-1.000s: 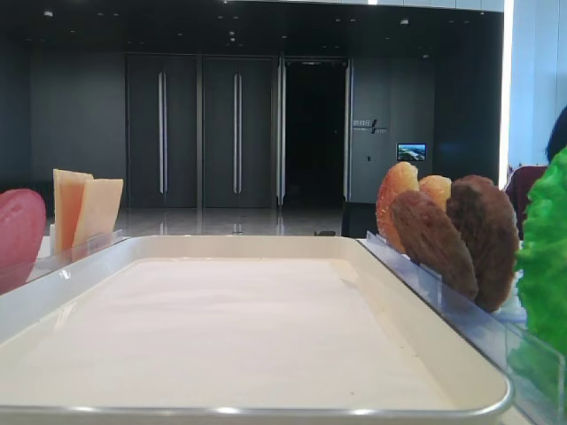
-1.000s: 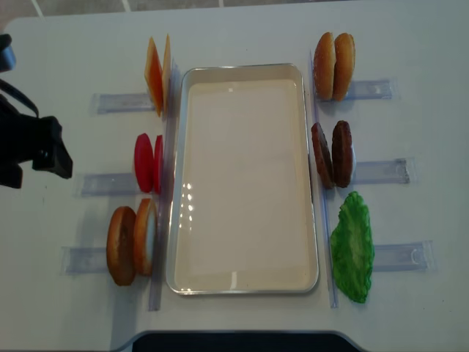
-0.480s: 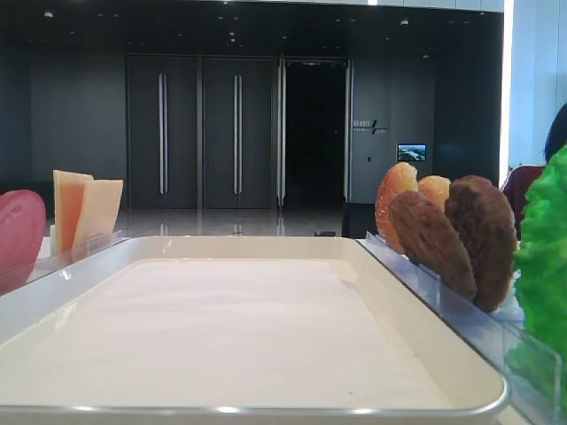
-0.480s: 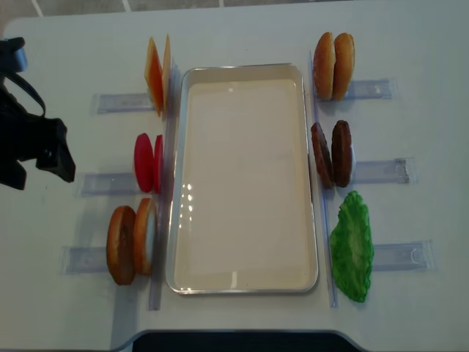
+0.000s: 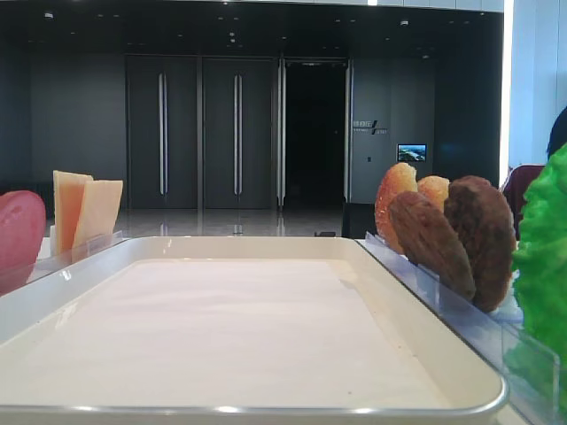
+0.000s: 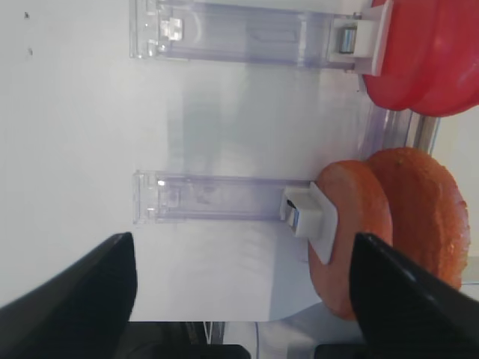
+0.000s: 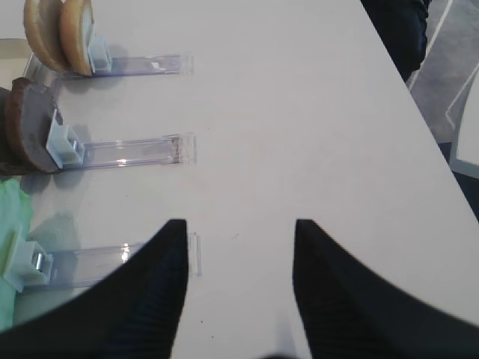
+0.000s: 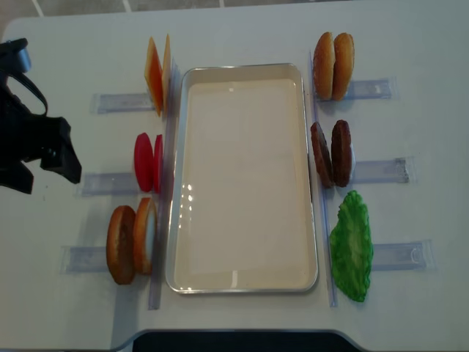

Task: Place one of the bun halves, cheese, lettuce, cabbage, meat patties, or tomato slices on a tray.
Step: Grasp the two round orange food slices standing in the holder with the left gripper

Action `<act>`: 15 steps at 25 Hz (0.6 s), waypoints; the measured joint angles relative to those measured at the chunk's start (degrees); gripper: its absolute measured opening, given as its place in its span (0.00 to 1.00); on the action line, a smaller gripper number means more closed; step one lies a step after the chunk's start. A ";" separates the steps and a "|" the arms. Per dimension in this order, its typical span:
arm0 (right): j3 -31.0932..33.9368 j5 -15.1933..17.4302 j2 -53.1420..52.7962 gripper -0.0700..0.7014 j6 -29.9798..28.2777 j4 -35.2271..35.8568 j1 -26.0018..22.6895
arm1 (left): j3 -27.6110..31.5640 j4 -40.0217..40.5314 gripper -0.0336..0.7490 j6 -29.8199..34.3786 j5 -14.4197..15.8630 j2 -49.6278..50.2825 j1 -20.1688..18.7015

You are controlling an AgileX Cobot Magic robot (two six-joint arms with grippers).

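The cream-white tray [image 8: 242, 68] lies in the middle with only its paper liner in it. To its left stand the cheese [image 8: 157, 75], tomato slices [image 8: 148, 163] and two bun halves [image 8: 132, 244]. On its right are more bun halves [image 8: 333, 66], meat patties [image 8: 331, 154] and lettuce [image 8: 352, 246]. No cabbage is in view. My left gripper [image 6: 243, 299] is open and empty, left of the near bun halves [image 6: 359, 232]. My right gripper [image 7: 238, 254] is open over bare table, right of the lettuce [image 7: 11, 224].
Clear plastic holders [image 8: 121, 101] stick outward from each food pair on both sides. The left arm [image 8: 37, 147] hangs over the table's left part. The table's right edge [image 7: 419, 112] runs close to the right gripper. A dark strip [image 8: 234, 342] borders the front edge.
The left arm has edged a little to the right and toward the front, closer to the holders. Its jaws stay wide. The food has not moved.
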 joint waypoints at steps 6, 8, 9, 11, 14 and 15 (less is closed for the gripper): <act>0.00 0.00 0.00 0.54 0.00 0.00 0.00 | 0.00 0.30 0.93 -6.71 0.05 0.00 -4.00; 0.00 0.00 0.00 0.54 0.00 0.00 0.00 | 0.00 0.14 0.93 -9.67 0.05 0.00 -7.69; 0.00 0.00 0.00 0.54 0.00 0.00 0.00 | 0.00 0.14 0.93 -11.11 0.05 0.00 -9.86; 0.00 0.00 0.00 0.54 0.00 0.00 0.00 | 0.00 0.02 0.93 -13.75 -0.21 0.00 -14.11; 0.00 0.00 0.00 0.54 0.00 0.00 0.00 | 0.00 -0.42 0.93 -17.87 -2.08 0.00 -20.10; 0.00 0.00 0.00 0.54 0.00 0.00 0.00 | 0.00 -0.41 0.93 -19.24 -2.79 0.00 -21.85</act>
